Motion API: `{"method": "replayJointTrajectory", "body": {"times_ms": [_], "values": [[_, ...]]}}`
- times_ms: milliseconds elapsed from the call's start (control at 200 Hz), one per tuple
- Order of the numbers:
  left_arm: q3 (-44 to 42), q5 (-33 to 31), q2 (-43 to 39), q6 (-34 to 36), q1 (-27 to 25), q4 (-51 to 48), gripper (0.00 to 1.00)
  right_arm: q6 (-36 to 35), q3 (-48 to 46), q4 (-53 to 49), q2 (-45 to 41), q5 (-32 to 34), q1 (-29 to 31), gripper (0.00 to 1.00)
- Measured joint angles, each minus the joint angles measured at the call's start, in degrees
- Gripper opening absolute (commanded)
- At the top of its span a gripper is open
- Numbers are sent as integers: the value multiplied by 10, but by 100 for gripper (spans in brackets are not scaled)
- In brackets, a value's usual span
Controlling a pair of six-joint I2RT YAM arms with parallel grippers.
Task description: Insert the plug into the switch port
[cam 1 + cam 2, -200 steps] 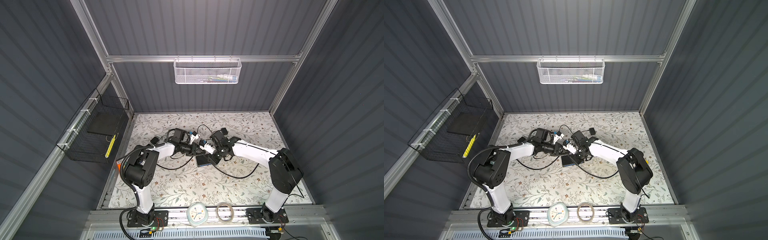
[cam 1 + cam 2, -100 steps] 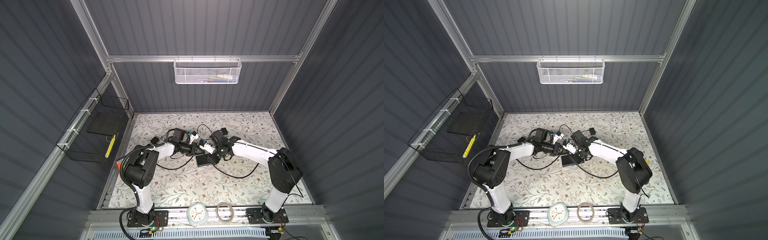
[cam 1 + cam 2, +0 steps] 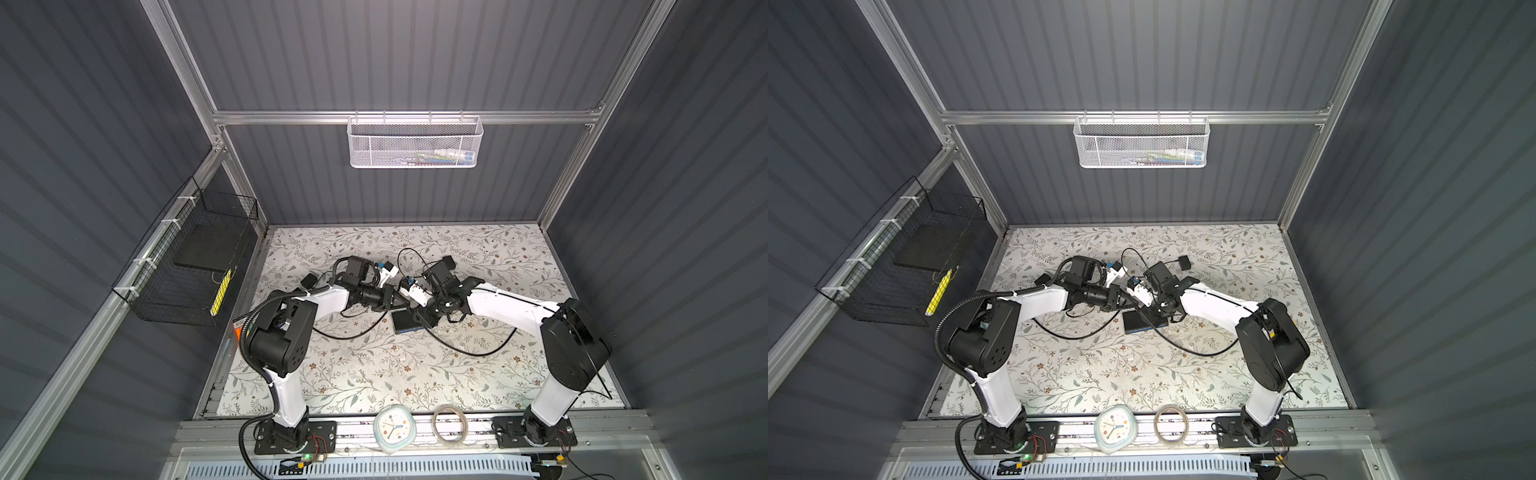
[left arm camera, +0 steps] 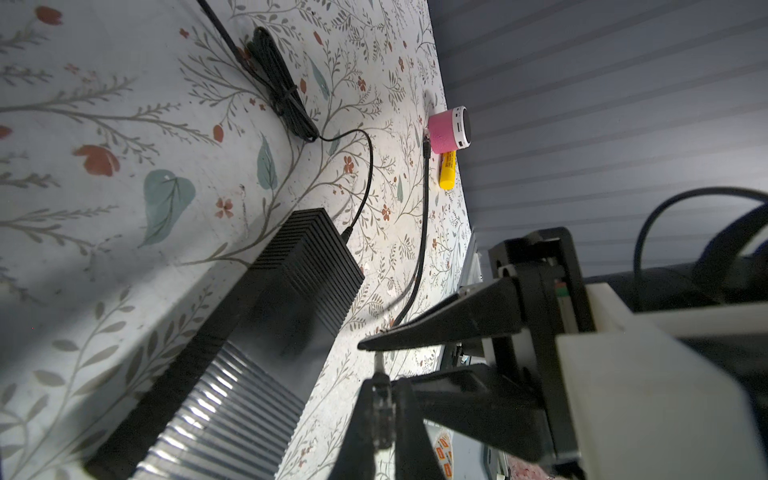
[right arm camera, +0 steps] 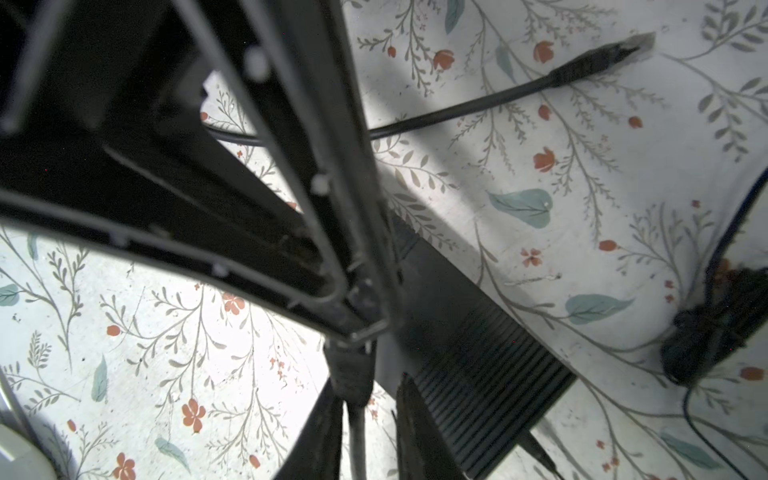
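Plug (image 5: 349,376) handover above switch (image 3: 405,322).
Left gripper (image 4: 384,384) pinches plug, likely for aiming; right gripper (image 5: 368,399) narrowly parted, loose round cable (image 5: 355,440).

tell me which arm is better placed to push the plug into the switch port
Left. The left gripper is shut on the plug close to the switch, while the right gripper stands open around the cable, gripping nothing.
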Motion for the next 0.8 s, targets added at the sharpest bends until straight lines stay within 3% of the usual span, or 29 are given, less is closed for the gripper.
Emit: {"method": "replayJointTrajectory", "body": {"times_ms": [220, 525, 800], "values": [[0, 0, 0, -2, 0, 2, 0, 9, -7, 40, 0, -7, 0, 27], [0, 0, 0, -4, 0, 9, 0, 19, -12, 67, 0, -19, 1, 17], [0, 1, 0, -4, 0, 9, 0, 19, -25, 78, -10, -17, 1, 19]]}}
